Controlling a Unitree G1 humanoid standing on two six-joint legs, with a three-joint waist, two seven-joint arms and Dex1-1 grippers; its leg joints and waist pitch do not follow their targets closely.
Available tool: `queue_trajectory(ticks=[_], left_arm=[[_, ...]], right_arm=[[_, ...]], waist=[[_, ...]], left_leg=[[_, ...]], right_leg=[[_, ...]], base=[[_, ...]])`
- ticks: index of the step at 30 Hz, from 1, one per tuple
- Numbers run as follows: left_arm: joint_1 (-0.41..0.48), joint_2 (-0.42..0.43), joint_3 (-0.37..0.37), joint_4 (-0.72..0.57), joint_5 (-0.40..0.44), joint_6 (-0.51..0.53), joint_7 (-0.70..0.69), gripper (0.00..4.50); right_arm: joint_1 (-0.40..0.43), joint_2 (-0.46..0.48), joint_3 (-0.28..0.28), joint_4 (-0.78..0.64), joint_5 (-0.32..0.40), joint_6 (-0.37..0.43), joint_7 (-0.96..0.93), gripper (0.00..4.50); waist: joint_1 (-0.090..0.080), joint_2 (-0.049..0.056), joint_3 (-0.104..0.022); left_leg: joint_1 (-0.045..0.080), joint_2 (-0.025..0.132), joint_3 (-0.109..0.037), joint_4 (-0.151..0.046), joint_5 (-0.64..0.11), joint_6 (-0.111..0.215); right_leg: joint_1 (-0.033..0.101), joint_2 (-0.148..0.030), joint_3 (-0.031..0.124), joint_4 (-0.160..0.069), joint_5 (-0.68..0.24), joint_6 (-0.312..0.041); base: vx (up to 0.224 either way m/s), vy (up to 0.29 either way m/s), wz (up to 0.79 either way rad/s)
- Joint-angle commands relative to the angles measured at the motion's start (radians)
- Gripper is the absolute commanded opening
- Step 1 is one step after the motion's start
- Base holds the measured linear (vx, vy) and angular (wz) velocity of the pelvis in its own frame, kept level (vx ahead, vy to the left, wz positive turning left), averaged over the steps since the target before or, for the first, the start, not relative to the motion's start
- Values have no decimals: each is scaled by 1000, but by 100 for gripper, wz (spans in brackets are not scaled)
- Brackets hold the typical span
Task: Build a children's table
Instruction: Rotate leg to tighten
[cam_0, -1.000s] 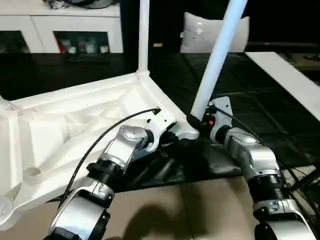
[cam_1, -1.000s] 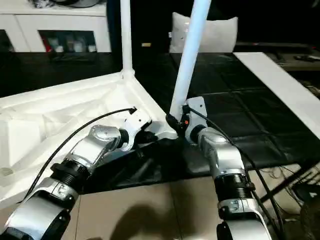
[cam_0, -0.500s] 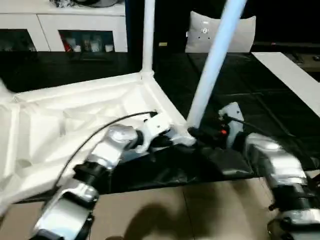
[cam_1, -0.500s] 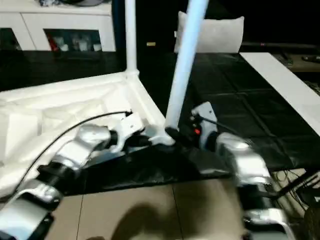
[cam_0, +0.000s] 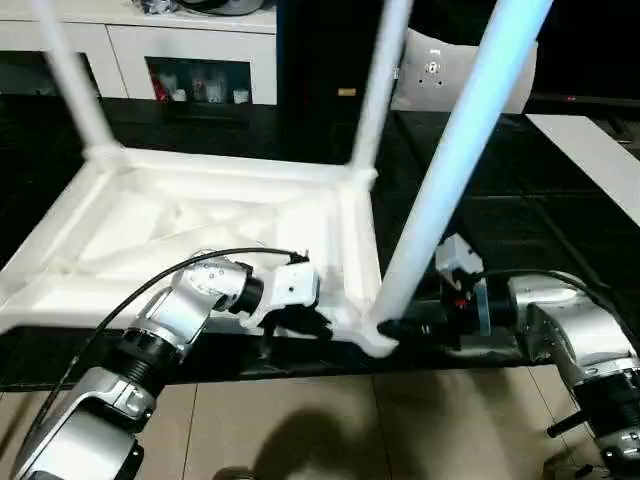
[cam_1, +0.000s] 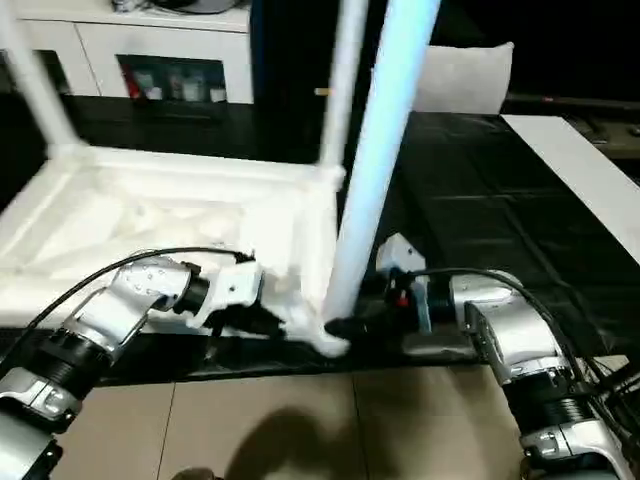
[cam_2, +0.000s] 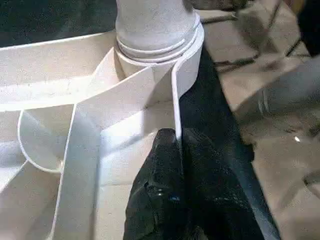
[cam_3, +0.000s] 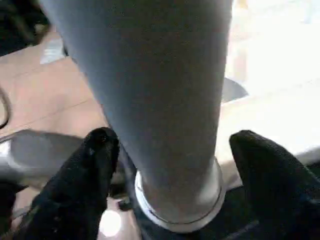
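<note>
The children's table lies upside down, its white ribbed top (cam_0: 200, 215) facing up on a black mat. Three white legs stand in its corner sockets: far left (cam_0: 70, 80), far right (cam_0: 378, 90) and the near right leg (cam_0: 450, 170). My left gripper (cam_0: 305, 325) is shut on the thin near rim of the top (cam_2: 176, 137), just beside the near right socket (cam_2: 155, 35). My right gripper (cam_0: 398, 328) sits at the foot of the near right leg (cam_3: 150, 100). Its black fingers (cam_3: 95, 165) stand open on either side of that leg.
A white cabinet with glass doors (cam_0: 190, 60) runs along the back. A pale grey cushion (cam_0: 430, 70) leans behind the legs. A white board (cam_0: 600, 150) lies at the right. Tan floor tiles (cam_0: 300, 430) begin at the mat's near edge.
My right gripper has opened around the foot of the near right leg. The whole view has shifted, bringing the far left leg into sight. My left gripper keeps its hold on the rim.
</note>
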Motion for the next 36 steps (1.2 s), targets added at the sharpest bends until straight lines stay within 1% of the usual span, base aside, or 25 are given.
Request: queue_trajectory(ticks=[1, 4, 7, 11, 12, 13, 14, 16, 18, 19, 21, 23, 24, 25, 26, 27, 28, 29, 30, 31, 32, 33, 34, 35, 36], left_arm=[[6, 0, -40, -36, 10, -28, -44, 0], [9, 2, -40, -45, 3, -25, -49, 0], [11, 3, -40, -50, -2, -25, -54, 0], [12, 2, -37, -48, -5, -25, -57, 0], [14, 1, -35, -49, -8, -20, -56, 0], [16, 1, -31, -52, -12, -10, -54, 0], [18, 0, -29, -54, -15, -2, -52, 0], [20, -6, -20, -59, -22, 27, -40, 0], [21, -7, -18, -61, -24, 36, -36, 0], [24, -26, -2, -71, -32, 84, 0, 0], [25, -43, 9, -78, -32, 123, 37, 0], [22, -68, 21, -77, -29, 167, 85, 0], [16, -90, 33, -72, -26, 204, 130, 0], [13, -101, 39, -68, -24, 222, 152, 0], [9, -111, 45, -65, -22, 240, 174, 0], [0, -133, 58, -56, -19, 278, 223, 0], [-13, -158, 76, -46, -16, 321, 278, 0], [-39, -204, 109, -22, -12, 386, 373, 0], [-51, -224, 122, -8, -9, 402, 413, 0], [-66, -244, 135, 12, -5, 409, 458, 0], [-74, -258, 144, 22, 0, 417, 488, 0], [-83, -270, 151, 36, 6, 414, 516, 0], [-97, -286, 162, 58, 10, 396, 547, 0], [-97, -287, 163, 59, 9, 395, 549, 0], [-102, -295, 170, 66, 8, 391, 559, 0]], right_arm=[[-7, -12, 10, -9, 18, -9, 26, 348], [-8, -7, 20, -10, 29, 3, 46, 317], [-9, -7, 28, -10, 37, 15, 71, 296], [-10, -5, 29, -7, 35, 17, 79, 258], [-10, -1, 28, -2, 42, 24, 83, 251], [-9, 2, 29, 3, 50, 29, 86, 240], [-11, 9, 29, 17, 52, 27, 85, 230], [-22, 42, 23, 67, 52, 17, 68, 221], [-25, 51, 20, 77, 54, 19, 60, 218], [-34, 91, -1, 81, 58, 60, -14, 213], [-44, 126, -16, 78, 51, 99, -100, 213], [-48, 155, -28, 75, 19, 120, -208, 212], [-53, 182, -43, 80, 2, 147, -294, 212], [-56, 196, -51, 82, -6, 160, -337, 212], [-58, 209, -59, 84, -14, 173, -376, 211], [-65, 241, -74, 95, -35, 186, -462, 210], [-74, 280, -92, 108, -56, 194, -552, 209], [-102, 360, -147, 142, -65, 222, -717, 209], [-115, 392, -168, 160, -63, 215, -779, 209], [-128, 415, -175, 181, -70, 188, -824, 209], [-134, 429, -177, 189, -77, 170, -854, 209], [-142, 440, -173, 204, -87, 139, -878, 209], [-154, 453, -171, 225, -92, 113, -896, 241], [-155, 454, -171, 226, -92, 112, -895, 241], [-159, 460, -170, 229, -87, 104, -887, 258]], waist=[[-6, -6, -65], [-8, -7, -65], [-7, -9, -66], [-6, -7, -67], [-6, -8, -67], [-6, -5, -67], [-6, -5, -67], [-7, -6, -65], [-13, -6, -61], [-14, -4, -60], [-17, -4, -60], [-30, -7, -58], [-35, -5, -58], [-43, -6, -57], [-46, -3, -58], [-52, -2, -60], [-65, 0, -61], [-68, -1, -62], [-75, -1, -61], [-79, -3, -66], [-81, -3, -66], [-79, -1, -66], [-76, 5, -68], [-77, 2, -70], [-75, 0, -74]], left_leg=[[4, 37, -4, -66, -177, 37], [3, 36, -4, -65, -178, 36], [1, 35, -3, -64, -165, 40], [2, 34, -2, -63, -155, 40], [2, 34, -2, -63, -156, 39], [3, 34, -2, -63, -160, 38], [2, 34, -2, -63, -161, 38], [1, 33, -3, -64, -175, 33], [1, 32, -4, -66, -199, 26], [4, 32, -5, -66, -212, 22], [4, 31, -7, -68, -212, 13], [5, 27, -11, -70, -233, -2], [4, 28, -11, -70, -234, -9], [5, 26, -13, -70, -246, -11], [3, 26, -14, -70, -244, -14], [1, 26, -16, -71, -244, -14], [1, 25, -15, -71, -243, -21], [3, 25, -15, -70, -245, -24], [2, 24, -13, -69, -243, -25], [3, 20, -15, -66, -236, -29], [0, 19, -14, -65, -226, -25], [2, 20, -11, -64, -214, -14], [2, 20, -10, -64, -197, -6], [0, 20, -8, -63, -184, -2], [-4, 22, -8, -63, -153, 8]], right_leg=[[55, -80, 60, -78, -291, -143], [56, -80, 59, -77, -287, -145], [57, -79, 60, -75, -274, -145], [57, -78, 60, -74, -259, -148], [57, -78, 60, -74, -264, -147], [57, -78, 59, -76, -269, -148], [57, -78, 59, -76, -269, -148], [57, -79, 58, -78, -296, -144], [56, -80, 55, -86, -357, -129], [54, -81, 56, -92, -399, -115], [54, -81, 55, -94, -427, -103], [52, -80, 51, -101, -483, -79], [51, -79, 52, -99, -485, -77], [50, -80, 48, -106, -515, -68], [53, -81, 48, -105, -517, -65], [53, -81, 47, -105, -508, -63], [49, -78, 48, -104, -478, -76], [49, -79, 48, -102, -471, -80], [46, -76, 51, -101, -464, -87], [47, -79, 49, -101, -463, -89], [49, -79, 49, -101, -454, -89], [48, -78, 52, -102, -429, -91], [49, -78, 55, -97, -379, -103], [51, -75, 56, -94, -343, -110], [56, -71, 58, -81, -255, -134]], base=[[0, 0, 0], [0, 0, 0], [0, 0, 0], [0, 0, 0], [0, 0, 0], [0, 0, 0], [0, 0, 0], [0, 0, 0], [0, 0, 0], [0, 0, 0], [0, 0, 0], [0, 0, 0], [0, 0, 0], [0, 0, 0], [0, 0, 0], [0, 0, 0], [0, 0, 0], [0, 0, 0], [0, 0, 0], [0, 0, 0], [0, 0, 0], [0, 0, 0], [0, 0, 0], [0, 0, 0], [0, 0, 0]])
